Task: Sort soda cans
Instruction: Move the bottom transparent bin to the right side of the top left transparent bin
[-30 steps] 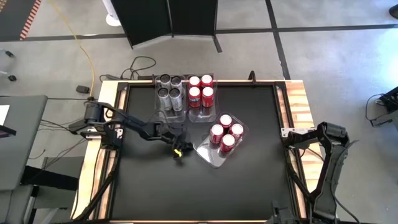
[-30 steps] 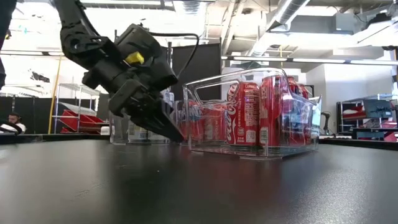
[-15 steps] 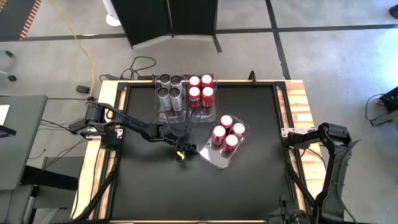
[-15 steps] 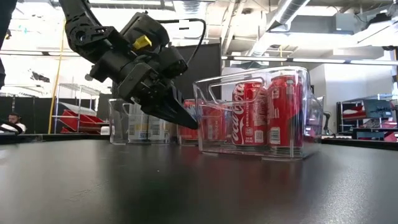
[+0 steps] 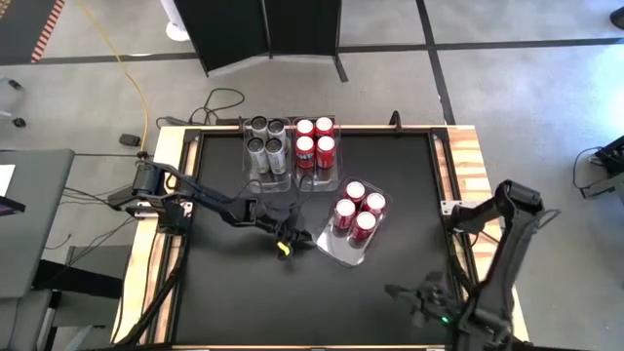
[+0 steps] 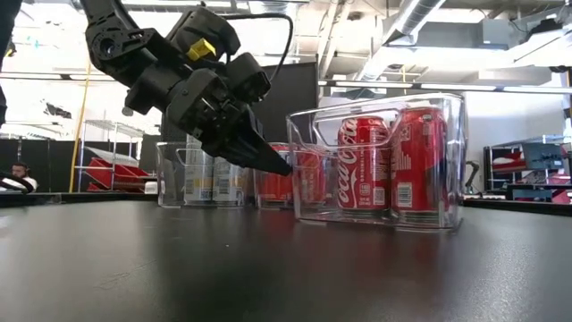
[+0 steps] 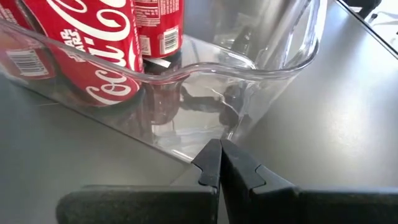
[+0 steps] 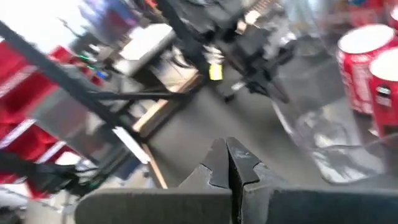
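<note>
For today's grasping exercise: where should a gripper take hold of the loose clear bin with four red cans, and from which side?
Probably the bin by its empty near end wall, from above: the thin upright rim suits a pinch, and the cans crowd the far half. The left gripper sits beside that end.

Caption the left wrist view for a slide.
Shut left claw nudges the clear bin holding red soda cans.

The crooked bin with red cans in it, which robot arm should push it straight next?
Probably the left. Its shut gripper is already at the end of the bin that has no cans, while the right gripper, also shut, is farther off near the table's front edge.
</note>
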### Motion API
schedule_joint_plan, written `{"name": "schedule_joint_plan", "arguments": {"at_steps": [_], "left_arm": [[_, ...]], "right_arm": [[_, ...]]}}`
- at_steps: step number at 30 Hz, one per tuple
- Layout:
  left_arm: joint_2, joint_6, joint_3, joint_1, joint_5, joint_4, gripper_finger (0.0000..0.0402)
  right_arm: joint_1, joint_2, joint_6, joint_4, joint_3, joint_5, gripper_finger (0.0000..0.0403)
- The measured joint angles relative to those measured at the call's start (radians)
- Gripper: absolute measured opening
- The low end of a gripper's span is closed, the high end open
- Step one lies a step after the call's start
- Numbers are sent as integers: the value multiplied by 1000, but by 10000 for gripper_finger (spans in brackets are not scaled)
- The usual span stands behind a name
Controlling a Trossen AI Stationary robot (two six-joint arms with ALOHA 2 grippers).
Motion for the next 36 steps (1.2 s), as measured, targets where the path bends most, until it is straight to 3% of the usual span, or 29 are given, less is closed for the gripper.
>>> {"name": "schedule_joint_plan", "arguments": {"at_steps": [3,5,12,19,23,36], "left_arm": [[0,-3,0,1,-6,0,0],[0,-17,0,1,-9,2,0],[61,-61,26,1,-25,58,0],[172,-63,162,-20,-28,49,0],[208,-33,239,-24,-27,16,0],[153,-61,303,-16,-26,-140,0]], "right_arm": [[-62,-7,-38,0,0,-171,0],[-92,-6,-39,0,0,-231,0],[-122,-7,70,32,-78,-286,0],[-155,-4,106,253,-253,-360,0],[-182,-4,106,254,-303,-495,0],[-274,-4,56,109,-310,-557,0]]}}
